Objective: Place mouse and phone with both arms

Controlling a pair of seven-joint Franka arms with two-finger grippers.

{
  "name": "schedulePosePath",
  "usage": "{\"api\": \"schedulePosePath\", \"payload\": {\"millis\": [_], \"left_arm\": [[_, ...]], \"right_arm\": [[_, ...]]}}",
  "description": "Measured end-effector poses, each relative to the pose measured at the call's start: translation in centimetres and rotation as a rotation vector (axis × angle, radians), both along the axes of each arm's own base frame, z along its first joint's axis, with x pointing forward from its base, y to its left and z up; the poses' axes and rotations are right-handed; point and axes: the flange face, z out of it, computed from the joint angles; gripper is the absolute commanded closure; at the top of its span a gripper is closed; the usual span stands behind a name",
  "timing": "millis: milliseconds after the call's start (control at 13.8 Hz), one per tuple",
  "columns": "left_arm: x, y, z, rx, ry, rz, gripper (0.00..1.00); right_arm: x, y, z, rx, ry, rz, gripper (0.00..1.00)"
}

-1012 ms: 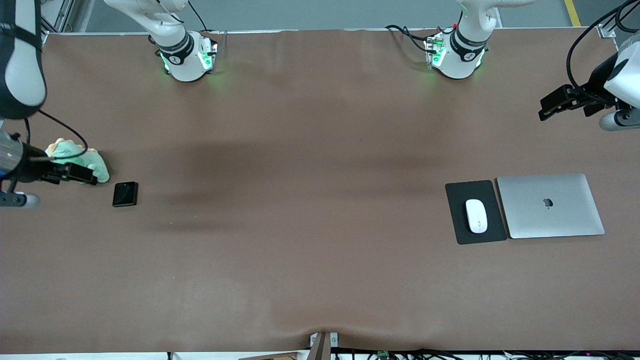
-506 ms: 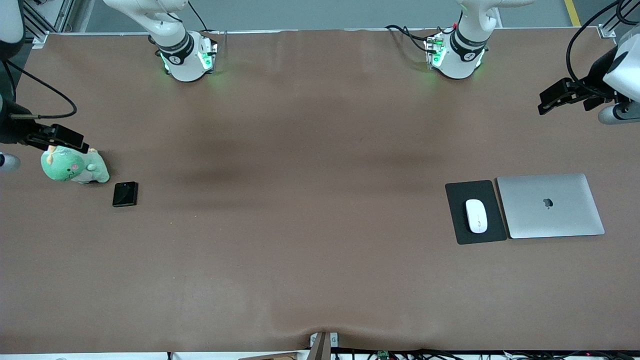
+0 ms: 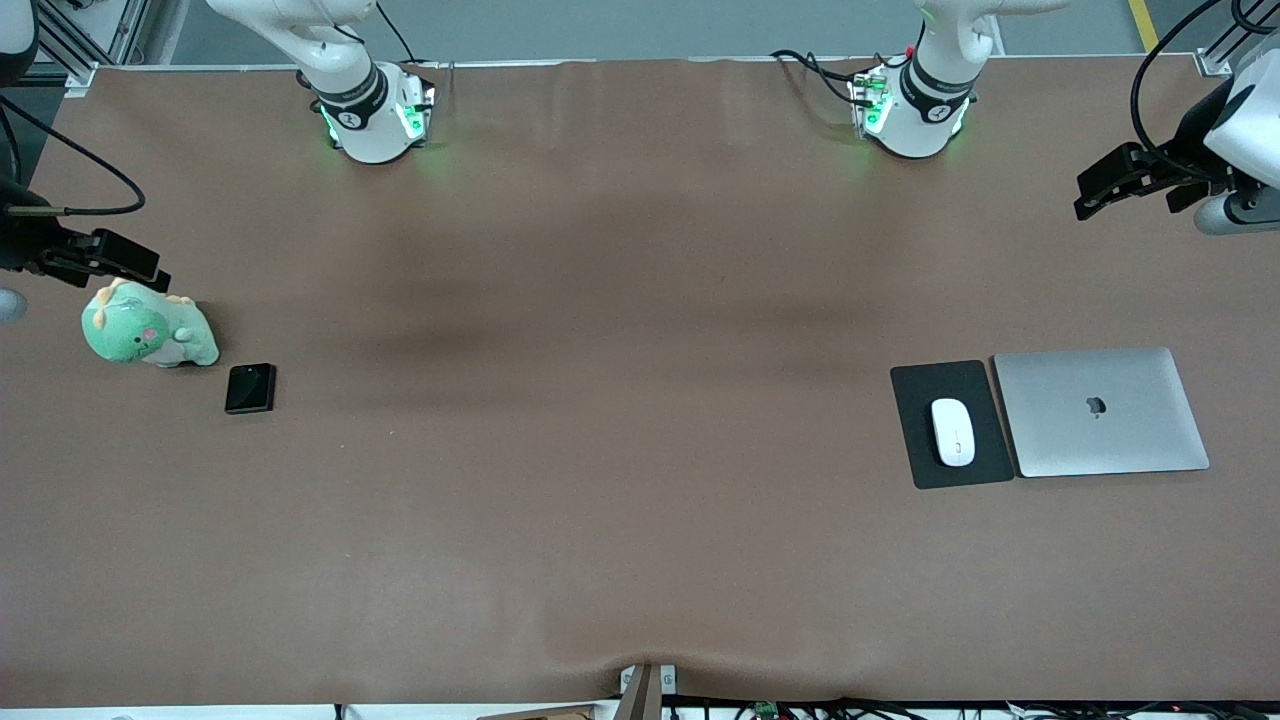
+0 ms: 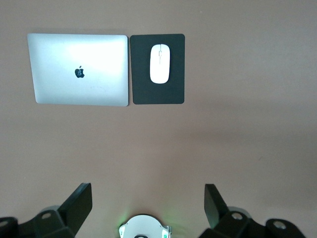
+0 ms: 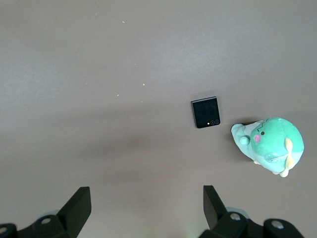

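Mouse: the white mouse [image 3: 953, 432] lies on the dark mouse pad [image 3: 950, 470], toward the left arm's end of the table; nothing touches it. It also shows in the left wrist view [image 4: 159, 63].
Mouse pad: flat on the brown table [image 3: 620, 420], just beside the closed silver laptop [image 3: 1100, 411], which lies closer to the table end.
Phone: the black phone [image 3: 250, 388] lies flat on the table toward the right arm's end, free of any grip. In the right wrist view [image 5: 205, 112] two tiny marks show at one edge.
Plush toy: a green plush toy [image 3: 145, 335] sits just beside the phone, slightly farther from the front camera; the two appear apart.
Left gripper: the left gripper [image 3: 1100, 190] hangs in the air over bare table at the left arm's end, fingers [image 4: 79, 203] spread wide, holding nothing.
Right gripper: the right gripper [image 3: 130, 265] hangs high over bare table at the right arm's end, fingers [image 5: 79, 206] spread wide, empty.
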Motion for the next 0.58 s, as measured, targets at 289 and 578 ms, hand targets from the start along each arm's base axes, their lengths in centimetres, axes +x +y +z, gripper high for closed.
{"api": "schedulePosePath", "payload": {"millis": [289, 578], "left_arm": [[0.13, -0.01, 0.4, -0.001, -0.008, 0.0, 0.0], [0.42, -0.27, 0.31, -0.002, -0.007, -0.005, 0.0]], "right_arm": [[-0.09, 0.43, -0.08, 0.001, 0.01, 0.008, 0.0], [-0.28, 0.55, -0.21, 0.002, 0.027, 0.01, 0.0]]}}
